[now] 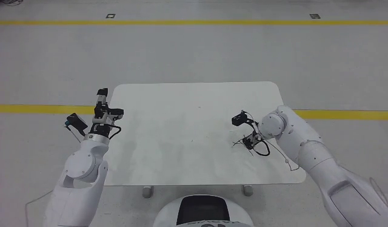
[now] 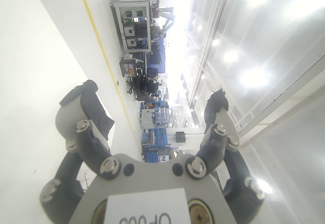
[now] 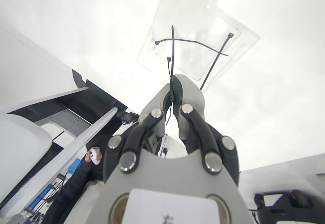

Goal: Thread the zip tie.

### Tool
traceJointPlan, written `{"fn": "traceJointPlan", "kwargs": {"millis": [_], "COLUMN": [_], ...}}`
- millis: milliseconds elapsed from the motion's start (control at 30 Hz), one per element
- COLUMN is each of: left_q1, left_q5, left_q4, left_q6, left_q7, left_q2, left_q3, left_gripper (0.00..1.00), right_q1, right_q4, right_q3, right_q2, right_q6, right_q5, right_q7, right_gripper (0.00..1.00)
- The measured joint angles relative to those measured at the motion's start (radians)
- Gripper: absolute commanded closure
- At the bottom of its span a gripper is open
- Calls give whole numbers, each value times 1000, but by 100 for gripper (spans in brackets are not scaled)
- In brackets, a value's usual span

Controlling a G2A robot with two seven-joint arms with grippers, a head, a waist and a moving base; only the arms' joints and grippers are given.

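Right wrist view: r. claw [image 3: 175,82] pinches black plastic zip tie [image 3: 173,52] near clear square plastic tray [image 3: 243,39], prob. for threading; l. claw [image 2: 152,90] spread, well apart from tray.

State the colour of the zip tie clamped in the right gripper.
Black zip tie, clearest in the right wrist view.

Thin matt black plastic zip tie [image 3: 173,52], clear glossy plastic tray [image 3: 250,37], smooth white table [image 1: 194,130].

White table [image 1: 182,136], yellow floor lines [image 1: 182,22], distant equipment rack [image 2: 132,24], black office chairs [image 2: 143,85]
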Motion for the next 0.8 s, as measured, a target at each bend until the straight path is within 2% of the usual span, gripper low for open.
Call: {"fn": "traceJointPlan", "kwargs": {"millis": [100,300,800], "left_q1": [0,0,0], "left_q5": [0,0,0], "left_q4": [0,0,0], "left_q6": [0,0,0], "left_q7": [0,0,0], "left_q2": [0,0,0], "left_q3": [0,0,0], "left_gripper": [0,0,0], "right_q1": [17,36,-10], "right_q4": [28,57,8], "right_q3": [-19,-26,63], "right_q2": [-11,-21,18], "right_q6": [17,-2,-16], "right_q5": [-1,20,135], "right_q7": [3,-27,-90], "right_gripper": [100,100,100]}}
